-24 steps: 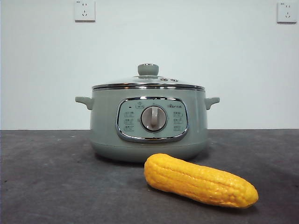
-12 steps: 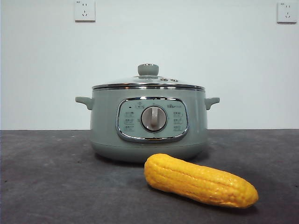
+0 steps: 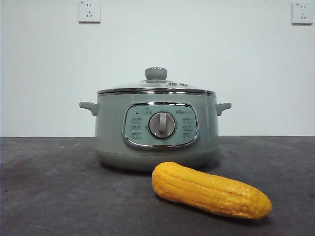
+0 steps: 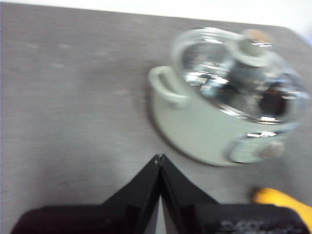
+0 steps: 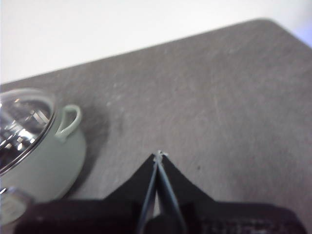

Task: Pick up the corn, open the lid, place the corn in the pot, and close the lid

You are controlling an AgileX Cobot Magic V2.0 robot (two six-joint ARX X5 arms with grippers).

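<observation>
The sage-green pot stands in the middle of the dark table, its dial facing the front camera. The glass lid with its green knob sits closed on it. The yellow corn lies on the table in front of the pot, to the right, thick end to the left. My left gripper is shut and empty, high above the table on the pot's left-handle side; the corn's tip shows there. My right gripper is shut and empty, above bare table beside the pot's other handle. Neither arm shows in the front view.
A white wall with two sockets stands behind the table. The grey tabletop stretches out on both sides of the pot. The table's far corner shows in the right wrist view.
</observation>
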